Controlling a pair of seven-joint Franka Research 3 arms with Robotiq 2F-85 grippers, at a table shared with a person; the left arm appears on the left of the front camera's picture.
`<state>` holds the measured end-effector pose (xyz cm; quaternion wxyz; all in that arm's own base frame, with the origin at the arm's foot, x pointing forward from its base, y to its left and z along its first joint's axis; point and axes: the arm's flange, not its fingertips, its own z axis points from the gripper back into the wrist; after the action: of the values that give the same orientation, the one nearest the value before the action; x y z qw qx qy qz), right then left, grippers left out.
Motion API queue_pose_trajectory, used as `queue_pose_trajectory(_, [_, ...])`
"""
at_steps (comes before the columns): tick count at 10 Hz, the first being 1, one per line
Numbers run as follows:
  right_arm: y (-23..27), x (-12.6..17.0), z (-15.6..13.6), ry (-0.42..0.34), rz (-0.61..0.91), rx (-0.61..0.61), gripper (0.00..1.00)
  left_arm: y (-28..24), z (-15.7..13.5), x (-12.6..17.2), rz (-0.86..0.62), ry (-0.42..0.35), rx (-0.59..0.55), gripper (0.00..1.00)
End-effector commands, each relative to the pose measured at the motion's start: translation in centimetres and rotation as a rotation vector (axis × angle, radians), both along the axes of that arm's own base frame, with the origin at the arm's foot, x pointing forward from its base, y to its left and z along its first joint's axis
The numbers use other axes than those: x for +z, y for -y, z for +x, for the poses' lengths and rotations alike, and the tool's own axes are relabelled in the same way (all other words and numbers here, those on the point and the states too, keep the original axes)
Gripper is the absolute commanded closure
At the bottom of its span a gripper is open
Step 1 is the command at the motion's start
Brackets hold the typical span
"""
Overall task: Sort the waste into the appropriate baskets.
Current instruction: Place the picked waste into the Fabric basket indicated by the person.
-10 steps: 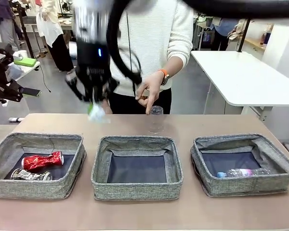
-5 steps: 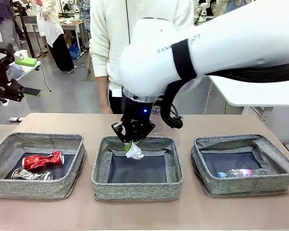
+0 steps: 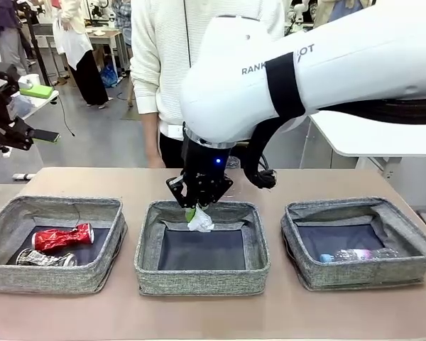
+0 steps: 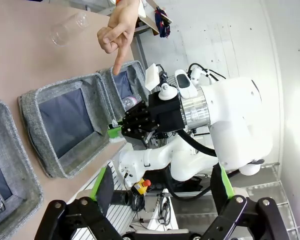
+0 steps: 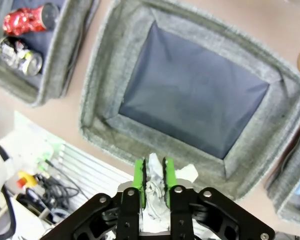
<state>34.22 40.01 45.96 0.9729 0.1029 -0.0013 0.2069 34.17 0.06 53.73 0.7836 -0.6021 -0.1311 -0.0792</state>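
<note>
My right gripper (image 3: pixel 197 208) hangs over the far rim of the middle basket (image 3: pixel 149 241), its green pads still shut on the crumpled white paper wad (image 3: pixel 201 221). The right wrist view shows that wad (image 5: pixel 154 187) pinched between the pads above the basket's bare dark lining (image 5: pixel 190 95). In the left basket (image 3: pixel 7 213) lie a crushed red can (image 3: pixel 62 237) and a crushed dark printed can (image 3: pixel 44 259). A clear bottle with a blue cap (image 3: pixel 358 254) lies in the right basket (image 3: pixel 412 238). My left gripper (image 4: pixel 162 187) is open and empty, raised off to the side. A clear plastic cup (image 4: pixel 69 29) rests on the table.
A person in a white sweater (image 3: pixel 199 50) stands at the far edge behind my right arm. In the left wrist view their hand (image 4: pixel 117 32) points a finger down toward the baskets, next to the cup. Bare table runs in front of the baskets.
My right arm swung from just behind the middle basket to above it, carrying the paper wad. The person's hand left the cup, and the arm now blocks the cup in the front view.
</note>
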Motion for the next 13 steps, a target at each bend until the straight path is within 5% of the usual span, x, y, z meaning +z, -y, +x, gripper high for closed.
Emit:
queue_pose_trajectory(1, [-0.2,-0.2,-0.1,0.017,0.013,-0.041,0.13,0.0,0.0,0.1,-0.019,0.022,-0.005,0.00])
queue_pose_trajectory(2, [-0.1,-0.2,-0.1,0.027,0.016,-0.056,0.00,0.0,0.0,0.1,-0.019,0.022,-0.005,0.00])
queue_pose_trajectory(8, [0.2,-0.1,0.2,0.054,0.028,-0.118,0.00,0.0,0.0,0.1,-0.019,0.022,-0.005,0.00])
queue_pose_trajectory(13, [1.3,1.1,0.3,-0.008,0.180,-0.096,0.00,0.0,0.0,0.1,-0.019,0.022,-0.005,0.00])
